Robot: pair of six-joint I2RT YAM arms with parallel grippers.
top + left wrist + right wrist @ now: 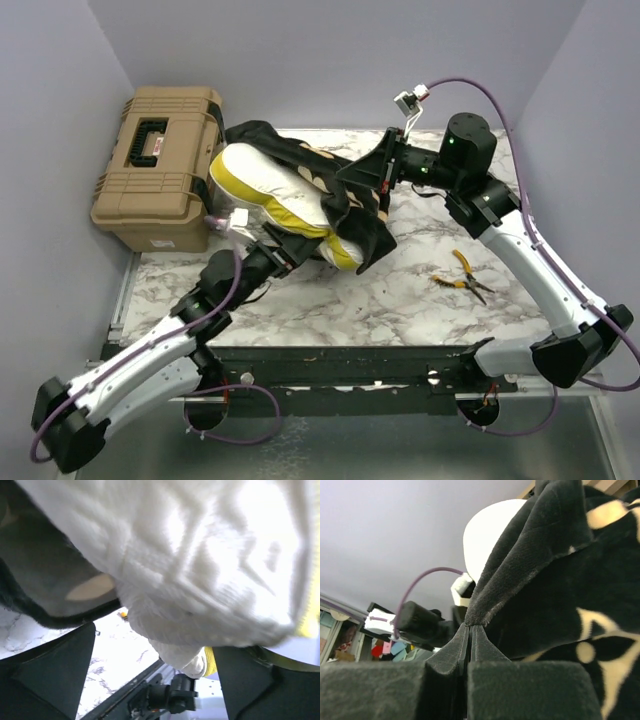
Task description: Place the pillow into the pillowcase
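Top external view: nearest, the left gripper (292,252) sits under the low end of the pillow (262,185), its fingers (55,675) apart with a white corner sagging between them. Pliers (462,278) lie to the right on the table (380,305). The pillow leans beside the toolbox (155,165), with the pillowcase (352,215) draped over its far side. The right gripper (470,630) is clamped on the pillowcase hem.

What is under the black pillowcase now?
The pillow is under the pillowcase; its white and yellow side shows. The fabric covers the rest, so how far it is inside cannot be seen.
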